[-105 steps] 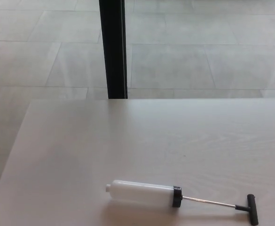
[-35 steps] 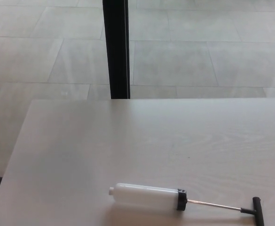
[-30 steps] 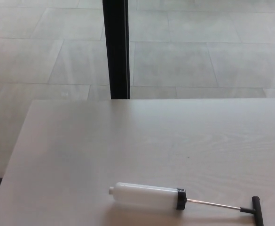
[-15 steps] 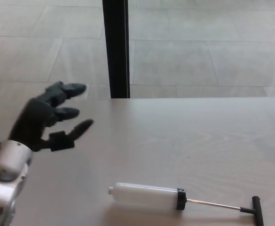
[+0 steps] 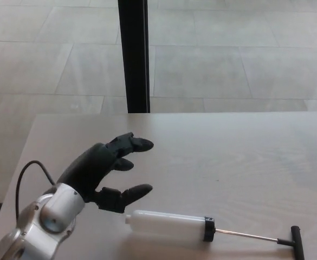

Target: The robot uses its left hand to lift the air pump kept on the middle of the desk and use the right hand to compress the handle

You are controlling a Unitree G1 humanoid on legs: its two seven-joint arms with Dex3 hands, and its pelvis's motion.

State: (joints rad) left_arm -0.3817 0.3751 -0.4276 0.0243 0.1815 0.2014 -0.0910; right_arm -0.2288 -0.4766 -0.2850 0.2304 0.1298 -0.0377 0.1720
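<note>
The air pump (image 5: 169,227) lies on its side near the desk's front edge: a white barrel with a black collar, a thin metal rod and a black T-handle (image 5: 296,242) pulled out to the right. My left hand (image 5: 101,170) hovers just left of the barrel's nozzle end, open, fingers spread and pointing right, thumb close to the nozzle without touching it. The right hand does not show.
The pale wooden desk (image 5: 218,151) fills the lower half of the view. A black vertical post (image 5: 133,54) stands behind its far edge, with grey tiled floor beyond. A black cable loops off my left wrist (image 5: 25,176).
My left hand has come in from the left and moved right toward the pump's nozzle end. The pump has stayed put.
</note>
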